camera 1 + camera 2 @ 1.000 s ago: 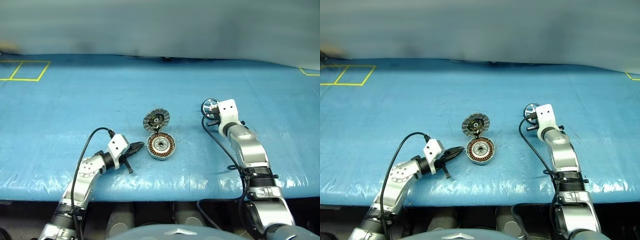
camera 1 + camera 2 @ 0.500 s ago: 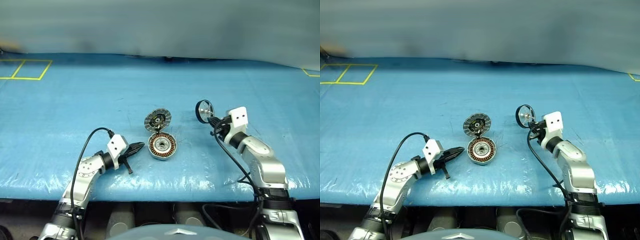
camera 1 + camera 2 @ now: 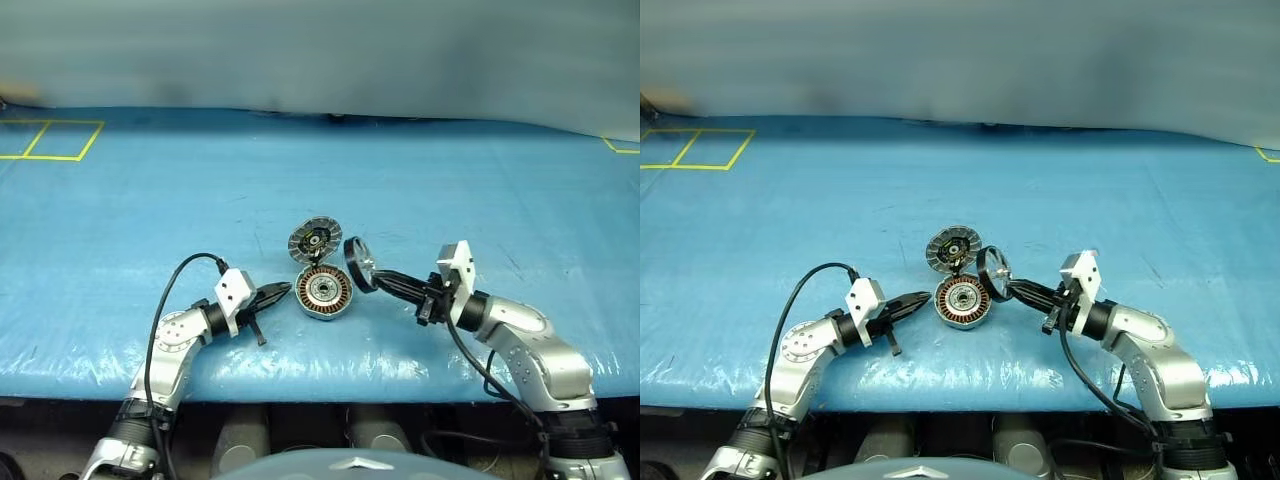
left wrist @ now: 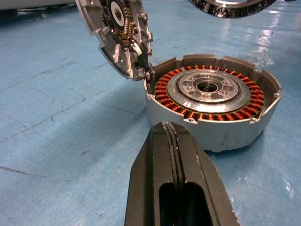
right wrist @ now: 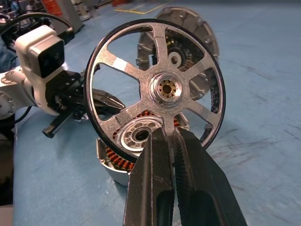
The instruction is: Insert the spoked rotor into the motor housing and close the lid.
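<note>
The motor housing [image 3: 323,291] lies open on the blue table, copper windings showing round its silver centre [image 4: 207,87]. Its lid [image 3: 314,240] stands tilted up at the far edge, inner segments facing me. The spoked rotor [image 5: 166,87], dark-rimmed with silver spokes, hangs on edge in the air just right of the housing [image 5: 115,157]. My right gripper [image 3: 369,275] is shut on a lower spoke of it, pointing left. Close to the housing's left side my left gripper [image 3: 286,290] is shut and empty, its tip [image 4: 171,129] just short of the wall.
Blue sheeting covers the table [image 3: 150,220], which ends in a front edge close to my arms. Yellow floor-tape squares [image 3: 50,140] mark the far left corner. A grey wall runs along the back.
My right arm has swung left and back toward me, carrying the rotor from the right side of the table to just beside the housing. The left gripper has stayed in place.
</note>
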Controlling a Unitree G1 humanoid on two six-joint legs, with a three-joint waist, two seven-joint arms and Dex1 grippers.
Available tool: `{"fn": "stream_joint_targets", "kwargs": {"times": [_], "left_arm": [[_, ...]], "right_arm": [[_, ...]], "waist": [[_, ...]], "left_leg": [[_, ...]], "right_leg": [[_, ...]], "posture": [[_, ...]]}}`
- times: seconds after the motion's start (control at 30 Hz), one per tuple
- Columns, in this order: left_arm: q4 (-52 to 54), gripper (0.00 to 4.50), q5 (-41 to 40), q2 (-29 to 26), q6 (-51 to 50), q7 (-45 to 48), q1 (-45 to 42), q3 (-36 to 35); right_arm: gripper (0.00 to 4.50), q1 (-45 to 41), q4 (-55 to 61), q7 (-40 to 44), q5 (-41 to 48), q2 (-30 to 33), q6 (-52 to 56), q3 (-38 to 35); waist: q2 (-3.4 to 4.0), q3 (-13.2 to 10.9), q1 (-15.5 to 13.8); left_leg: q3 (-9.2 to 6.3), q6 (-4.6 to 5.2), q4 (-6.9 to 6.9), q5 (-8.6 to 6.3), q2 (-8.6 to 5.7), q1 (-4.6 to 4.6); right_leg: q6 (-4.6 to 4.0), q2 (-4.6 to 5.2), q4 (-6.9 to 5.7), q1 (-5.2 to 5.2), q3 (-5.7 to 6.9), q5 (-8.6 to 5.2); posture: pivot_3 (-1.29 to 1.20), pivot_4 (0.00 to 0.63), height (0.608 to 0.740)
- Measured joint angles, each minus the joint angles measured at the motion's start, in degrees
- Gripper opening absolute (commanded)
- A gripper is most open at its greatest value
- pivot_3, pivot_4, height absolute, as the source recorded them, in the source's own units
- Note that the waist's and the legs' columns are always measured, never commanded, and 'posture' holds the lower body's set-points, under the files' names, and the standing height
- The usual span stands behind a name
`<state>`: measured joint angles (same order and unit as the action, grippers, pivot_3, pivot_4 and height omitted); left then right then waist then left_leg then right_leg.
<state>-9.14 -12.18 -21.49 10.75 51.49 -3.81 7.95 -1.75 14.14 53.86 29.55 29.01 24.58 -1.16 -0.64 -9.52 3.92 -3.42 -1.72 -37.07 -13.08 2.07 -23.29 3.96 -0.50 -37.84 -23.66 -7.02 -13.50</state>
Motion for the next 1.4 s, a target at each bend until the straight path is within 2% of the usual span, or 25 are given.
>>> {"fn": "stream_joint_targets", "kwargs": {"times": [0.13,0.47,1.03,1.07,1.1,1.2,1.4], "left_arm": [[0.0,0.0,-2.0,0.4,-0.7,2.3,-0.1,0.0],[0.0,0.0,-3.8,1.0,-1.4,3.7,0.0,0.0],[0.0,0.0,-3.6,0.9,-1.4,4.5,0.0,0.0],[0.0,0.0,-3.6,0.9,-1.3,4.5,0.0,0.0],[0.0,0.0,-3.5,0.9,-1.3,4.5,0.0,0.0],[0.0,0.0,-3.5,0.9,-1.3,4.4,0.0,0.0],[0.0,0.0,-3.5,0.9,-1.3,4.0,0.1,0.0]], "right_arm": [[0.02,-2.3,-0.6,0.0,-2.7,0.0,-0.6,4.1],[0.02,-5.6,-2.8,1.2,-8.4,2.0,-3.3,9.0],[0.02,-7.0,-5.8,1.2,-13.7,2.5,-8.3,10.9],[0.56,-7.1,-6.0,1.2,-13.8,2.5,-8.3,11.0],[0.75,-7.2,-6.1,1.2,-14.0,2.5,-8.3,11.1],[1.74,-7.2,-7.0,1.2,-14.6,2.5,-8.4,11.1],[1.74,-7.2,-7.0,1.3,-14.4,2.0,-9.3,11.0]], "waist": [[0.0,0.0,-0.1],[0.0,0.0,-0.2],[0.0,0.0,-0.2],[-0.01,0.0,-0.2],[-0.01,0.0,-0.2],[0.0,0.0,-0.2],[-0.01,0.0,-0.1]], "left_leg": [[0.0,0.0,0.0,0.0,0.0,-0.01],[-0.02,0.0,-0.01,0.0,-0.01,-0.03],[-0.02,0.0,-0.03,0.0,-0.01,-0.01],[-0.02,0.0,-0.03,0.0,-0.01,-0.01],[-0.02,0.0,-0.04,0.0,-0.01,-0.01],[-0.02,0.0,-0.04,0.0,-0.01,-0.02],[-0.02,0.0,-0.03,0.0,-0.01,-0.01]], "right_leg": [[0.0,0.0,0.01,0.0,0.01,0.0],[0.01,0.0,0.01,0.0,0.02,0.01],[0.03,0.0,0.0,0.02,0.02,0.02],[0.03,0.0,0.0,0.02,0.02,0.02],[0.03,0.0,0.0,0.02,0.02,0.02],[0.03,0.0,0.0,0.02,0.02,0.02],[0.04,0.0,-0.01,0.02,0.02,0.03]], "posture": [[0.0,0.15,0.74],[0.0,0.15,0.74],[0.0,0.15,0.74],[0.0,0.15,0.74],[0.0,0.15,0.74],[0.0,0.15,0.74],[0.0,0.15,0.74]]}}
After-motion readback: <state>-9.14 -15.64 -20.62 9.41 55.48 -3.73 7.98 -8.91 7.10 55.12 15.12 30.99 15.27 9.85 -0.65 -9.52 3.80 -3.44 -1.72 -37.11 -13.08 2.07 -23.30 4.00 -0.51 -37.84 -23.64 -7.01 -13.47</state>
